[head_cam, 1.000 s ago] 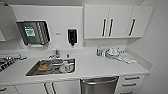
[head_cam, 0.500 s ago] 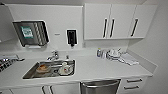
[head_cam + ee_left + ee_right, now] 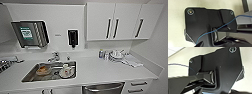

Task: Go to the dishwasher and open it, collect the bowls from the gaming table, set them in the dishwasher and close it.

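Note:
The dishwasher [image 3: 103, 88] shows its brushed steel top edge under the white counter [image 3: 100, 71], low in the head view and right of the sink. Its door stands shut. The gaming table and the bowls are out of view. Both wrist views look past the robot's own dark plate at a pale floor.
A steel sink [image 3: 51, 71] with dishes in it and a tap [image 3: 53, 57] behind it is set in the counter. White wall cabinets [image 3: 117, 21] with dark bar handles hang above. Stacked crockery [image 3: 116, 55] sits at the counter's right, with drawers [image 3: 138, 86] below. A paper towel dispenser [image 3: 30, 33] and a soap dispenser [image 3: 72, 37] hang on the wall.
The whole head view has shifted: the camera has come a little closer to the counter, and less of the dishwasher front shows at the lower edge.

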Robot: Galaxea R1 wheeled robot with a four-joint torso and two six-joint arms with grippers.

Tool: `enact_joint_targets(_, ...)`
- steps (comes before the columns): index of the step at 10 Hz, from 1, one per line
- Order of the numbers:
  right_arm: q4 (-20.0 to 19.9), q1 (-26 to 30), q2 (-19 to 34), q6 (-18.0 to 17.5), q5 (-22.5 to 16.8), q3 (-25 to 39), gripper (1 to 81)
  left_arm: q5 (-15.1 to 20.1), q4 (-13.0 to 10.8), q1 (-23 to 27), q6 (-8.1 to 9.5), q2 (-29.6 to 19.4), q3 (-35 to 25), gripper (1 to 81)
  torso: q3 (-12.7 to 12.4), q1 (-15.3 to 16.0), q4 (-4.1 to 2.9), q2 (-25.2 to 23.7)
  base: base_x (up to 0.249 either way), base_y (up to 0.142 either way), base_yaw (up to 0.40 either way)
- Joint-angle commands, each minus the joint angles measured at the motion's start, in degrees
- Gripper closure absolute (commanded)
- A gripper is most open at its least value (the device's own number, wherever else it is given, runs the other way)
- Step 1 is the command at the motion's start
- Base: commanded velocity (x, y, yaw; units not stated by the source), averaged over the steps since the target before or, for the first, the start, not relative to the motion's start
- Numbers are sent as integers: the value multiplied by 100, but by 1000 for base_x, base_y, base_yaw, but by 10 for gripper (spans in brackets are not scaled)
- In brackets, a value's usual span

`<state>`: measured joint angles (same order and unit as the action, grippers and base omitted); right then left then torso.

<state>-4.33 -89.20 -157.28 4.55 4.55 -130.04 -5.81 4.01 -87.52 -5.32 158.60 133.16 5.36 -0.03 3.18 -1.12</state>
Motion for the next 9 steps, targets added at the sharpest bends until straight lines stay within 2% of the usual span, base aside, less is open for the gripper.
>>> enact_joint_targets(1,11,222,116,29,-332,50,10,327,-58,221,-5,-82,-70,10,0,3,0,0,103,66,0)
enact_joint_targets(3,2,213,124,2,-323,50,10,327,-50,213,-5,-82,-70,10,0,3,0,0,94,33,0)
enact_joint_targets(6,-7,196,212,-41,-332,181,10,335,-32,213,4,-143,-175,10,0,6,0,0,0,0,0)
enact_joint_targets(9,-15,108,1088,-50,-323,1529,10,318,-15,257,57,-1063,-1358,10,0,3,0,0,0,0,0)
